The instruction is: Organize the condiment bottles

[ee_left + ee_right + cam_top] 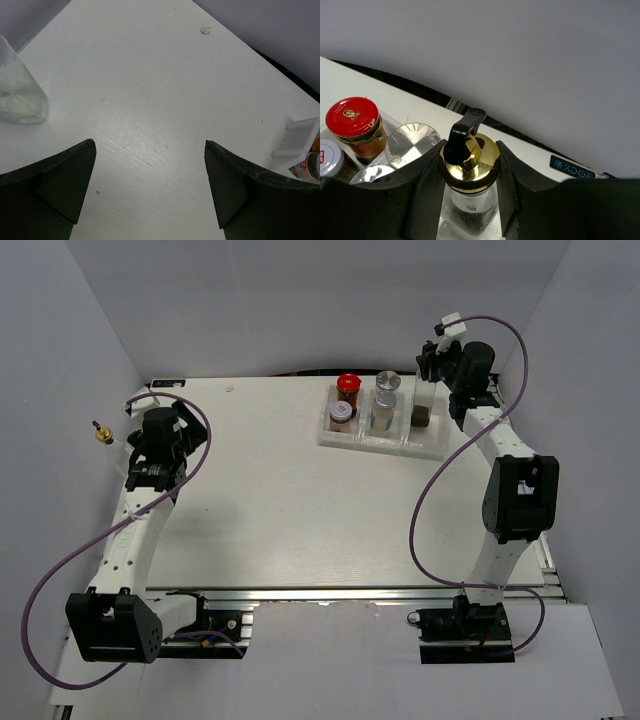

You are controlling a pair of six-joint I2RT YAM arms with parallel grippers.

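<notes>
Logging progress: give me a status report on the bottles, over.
Left end effector open, near loose bottle. Right end effector shut on gold-capped bottle at tray's right slot. Nothing in way.

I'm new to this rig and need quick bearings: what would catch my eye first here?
The right gripper is shut on a gold-capped bottle with a black spout, at the right end of the white tray. A red-capped jar and a silver-capped bottle stand in that tray. The left gripper hangs open over the table, a clear bottle to its left.
</notes>
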